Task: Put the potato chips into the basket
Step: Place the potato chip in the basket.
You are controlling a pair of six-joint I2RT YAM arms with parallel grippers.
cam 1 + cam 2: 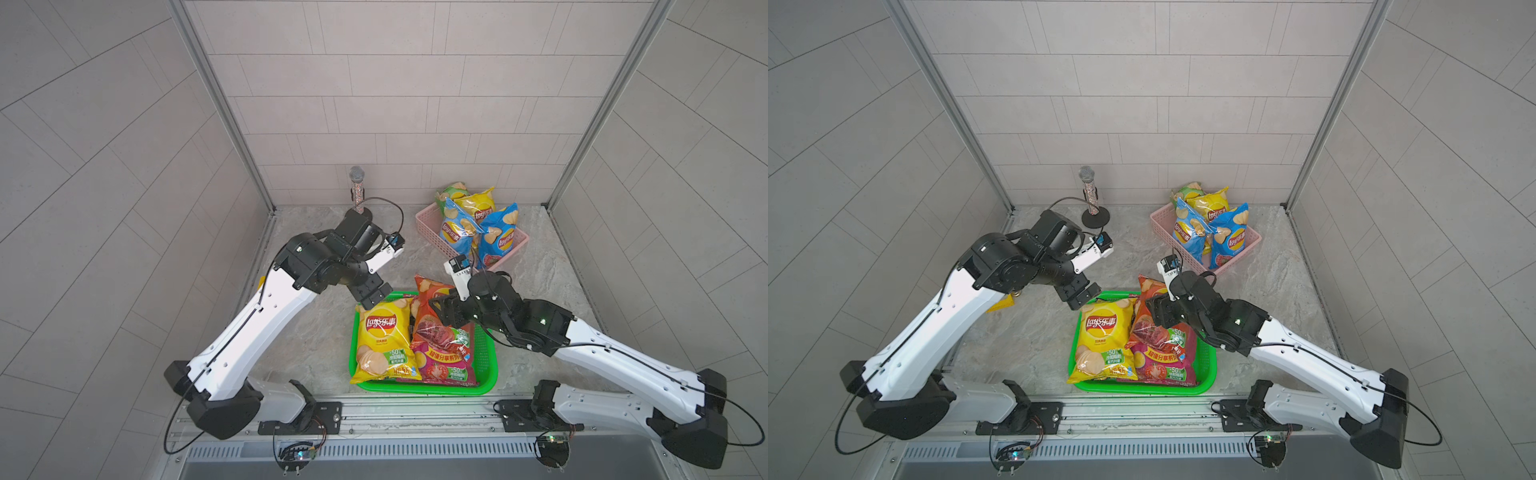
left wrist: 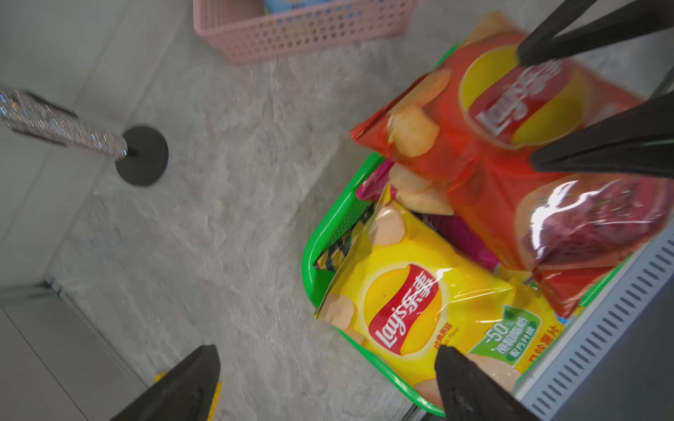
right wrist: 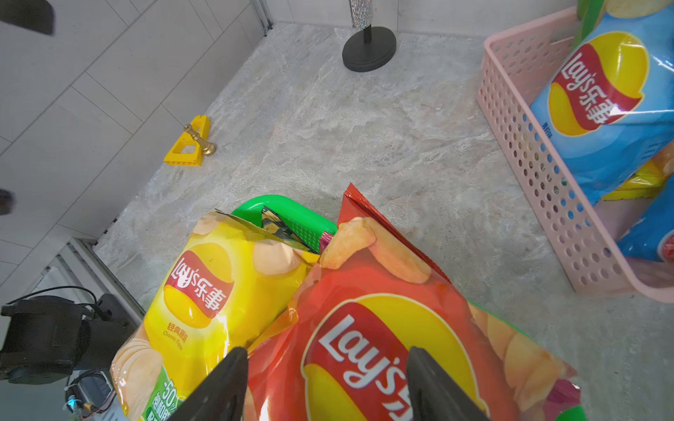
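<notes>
Under the right gripper point(image 3: 326, 351): red bag point(image 3: 364, 291), pinched across its logo, long axis running diagonally to the fingers, far end overhanging the green basket point(image 1: 424, 388) rim. Likely next: draw it back toward the wrist, lower, let go. Meanwhile the left gripper point(image 2: 326, 350) hangs spread wide, empty; yellow bag point(image 2: 419, 302) lies in the basket just below 1 of its fingers. Right arm clearly nearer the red bag.
</notes>
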